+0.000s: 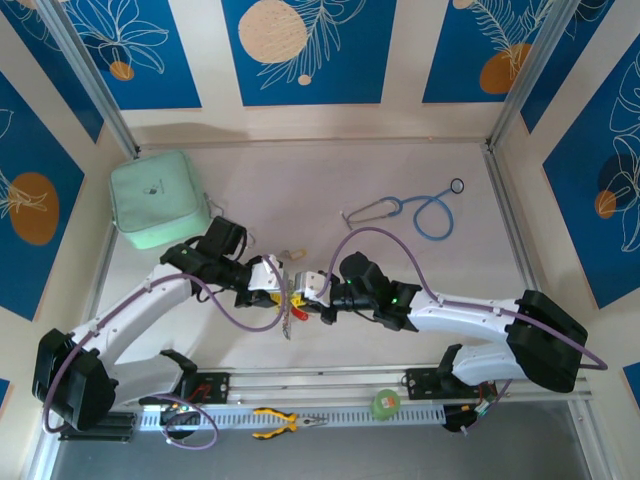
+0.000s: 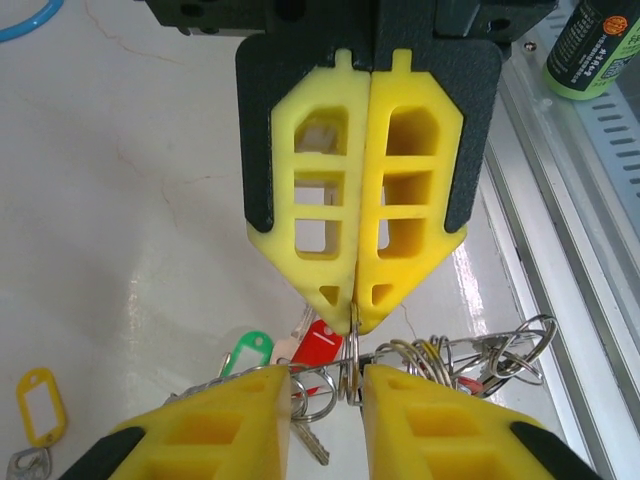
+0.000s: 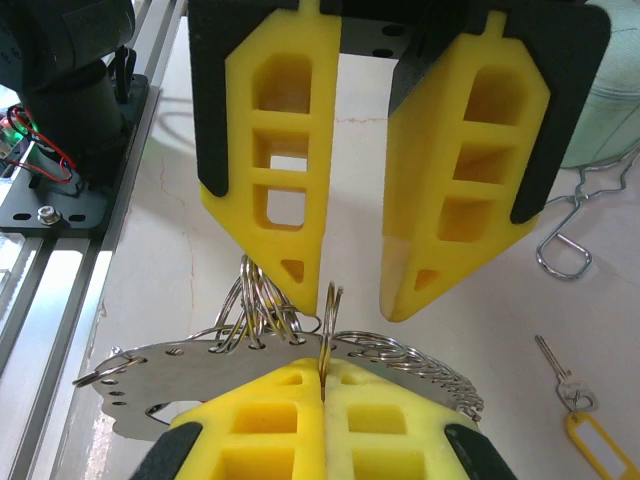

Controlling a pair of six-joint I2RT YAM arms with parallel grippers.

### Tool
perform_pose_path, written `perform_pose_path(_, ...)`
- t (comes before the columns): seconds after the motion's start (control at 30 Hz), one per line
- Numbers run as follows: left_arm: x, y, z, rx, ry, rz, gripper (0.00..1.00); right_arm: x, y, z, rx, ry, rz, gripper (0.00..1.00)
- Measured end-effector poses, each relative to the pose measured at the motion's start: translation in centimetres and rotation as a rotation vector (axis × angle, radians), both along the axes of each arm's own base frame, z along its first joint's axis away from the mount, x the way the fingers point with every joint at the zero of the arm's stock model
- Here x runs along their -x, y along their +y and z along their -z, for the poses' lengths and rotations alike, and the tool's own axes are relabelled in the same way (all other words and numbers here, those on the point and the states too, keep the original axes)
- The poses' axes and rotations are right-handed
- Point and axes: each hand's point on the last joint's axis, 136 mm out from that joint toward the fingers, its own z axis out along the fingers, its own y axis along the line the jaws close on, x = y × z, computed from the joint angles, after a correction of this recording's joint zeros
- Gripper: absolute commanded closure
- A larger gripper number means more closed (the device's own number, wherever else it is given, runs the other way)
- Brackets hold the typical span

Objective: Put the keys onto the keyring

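Near the middle of the tabletop (image 1: 300, 190) by its near edge, we see the right gripper (image 3: 322, 368) clamped on the upright keyring (image 3: 332, 300), the left gripper (image 2: 327, 380) with jaws parted around it, tagged keys (image 2: 318, 345) just beside.

Your L arm (image 1: 130, 320) and R arm (image 1: 470, 315) both reach inward, grippers facing tip-to-tip at centre. L gripper (image 3: 348, 300): fingers parted w/ clear gap. R gripper (image 2: 353, 318): fingers pressed together.
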Motion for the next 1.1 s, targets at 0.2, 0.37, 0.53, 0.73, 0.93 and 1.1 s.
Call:
perform_pose_path(0.2,0.1,-0.2,-0.2,0.015,0.005,0.006,0.93,-0.1,0.1,0.0,-0.002,-0.003,0.003,1.00)
perform_pose_path(0.37,0.2,-0.1,-0.2,0.016,0.007,0.003,1.00,-0.3,0.0,0.1,0.001,0.000,0.018,0.80)
perform_pose_path(0.53,0.3,-0.2,-0.4,0.034,-0.024,-0.012,1.00,-0.7,-0.3,0.3,0.016,-0.006,0.042,0.73)
perform_pose_path(0.73,0.5,-0.5,-0.6,0.054,-0.083,-0.033,1.00,-1.0,-0.6,0.1,0.027,-0.025,0.062,0.76)
perform_pose_path(0.93,0.0,-0.6,-0.6,0.060,-0.092,-0.059,1.00,-1.1,-0.5,-0.2,0.025,-0.033,0.059,0.87)
perform_pose_path(1.1,-0.1,-0.6,-0.6,0.061,-0.088,-0.074,1.00,-1.0,-0.5,-0.2,0.025,-0.029,0.058,1.00)
